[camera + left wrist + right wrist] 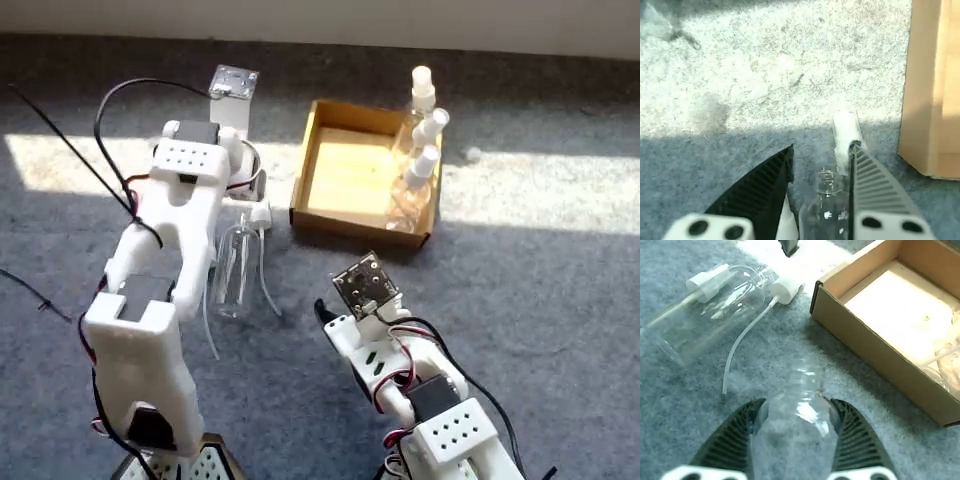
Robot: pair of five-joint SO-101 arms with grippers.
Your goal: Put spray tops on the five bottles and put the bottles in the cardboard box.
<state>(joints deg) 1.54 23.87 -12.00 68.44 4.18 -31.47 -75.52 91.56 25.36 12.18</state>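
High view puts a loose spray top (260,212) at eleven o'clock of the right gripper (797,407), which clamps an uncapped bottle (797,440). The left gripper (822,150), jaws apart, should pinch that top squarely.

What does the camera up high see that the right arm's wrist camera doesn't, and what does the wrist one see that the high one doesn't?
High view, not the wrist: the left arm's white body, and the white spray tops on the three bottles in the brown cardboard box. Wrist, not the high view: the clear plastic bottle with no top in the right gripper. Both: the box, the clear bottle lying on the grey carpet, and the loose white spray top with a thin tube beside it.
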